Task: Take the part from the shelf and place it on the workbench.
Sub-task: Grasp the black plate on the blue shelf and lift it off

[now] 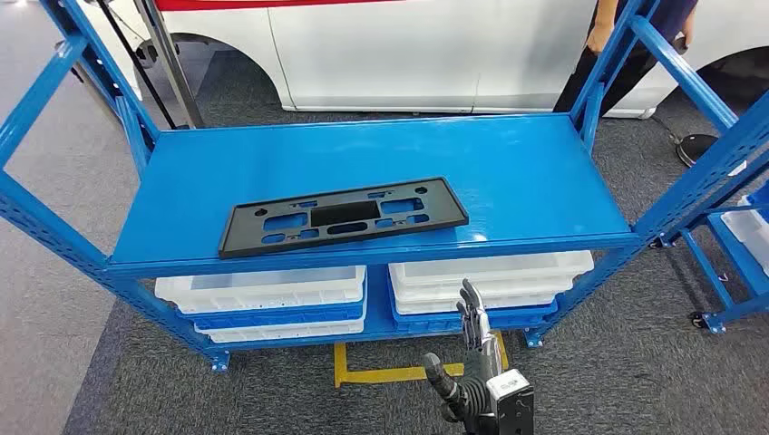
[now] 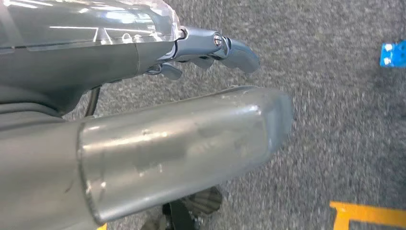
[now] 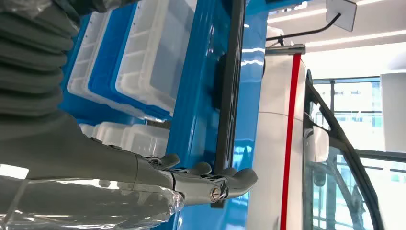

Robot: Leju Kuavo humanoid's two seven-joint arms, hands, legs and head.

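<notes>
A flat black rectangular part [image 1: 343,216] with several cut-outs lies on the blue shelf [image 1: 508,163], near its front edge. In the right wrist view the part [image 3: 229,96] shows edge-on against the shelf. My right hand [image 1: 473,353] is raised in front of the shelf, below its front edge and right of the part, with its fingers straight and nothing in it. The same right hand [image 3: 201,179] reaches toward the shelf edge. My left hand [image 2: 210,52] hangs over grey carpet, fingers loosely extended, holding nothing.
White and blue bins [image 1: 263,294] are stacked on the lower shelf level. A white vehicle [image 1: 381,45] stands behind the shelf, and a person [image 1: 626,45] stands at the back right. Another blue rack [image 1: 734,227] is at the right. Yellow tape [image 1: 381,372] marks the floor.
</notes>
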